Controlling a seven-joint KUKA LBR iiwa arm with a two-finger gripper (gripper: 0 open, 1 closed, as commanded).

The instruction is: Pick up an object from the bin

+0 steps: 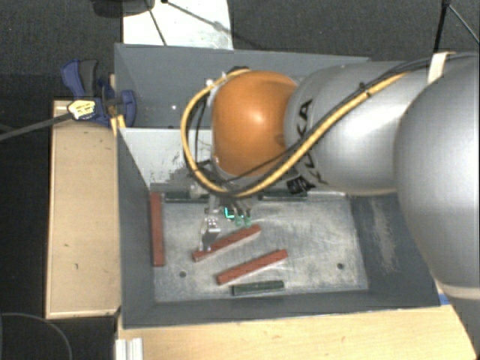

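Note:
My gripper [211, 236] hangs low over the middle of the bin floor, beneath the arm's orange cover. It is right above the left end of a red-brown flat stick [234, 242] that lies slanted on the floor. A second red-brown stick [252, 267] lies just in front of it at about the same slant. A short dark green stick [257, 286] rests along the front wall.
A third red-brown stick [157, 229] lies lengthwise against the left wall. Dark thin sticks [178, 196] lie along the back wall, partly under the arm. The arm covers the bin's back and right side.

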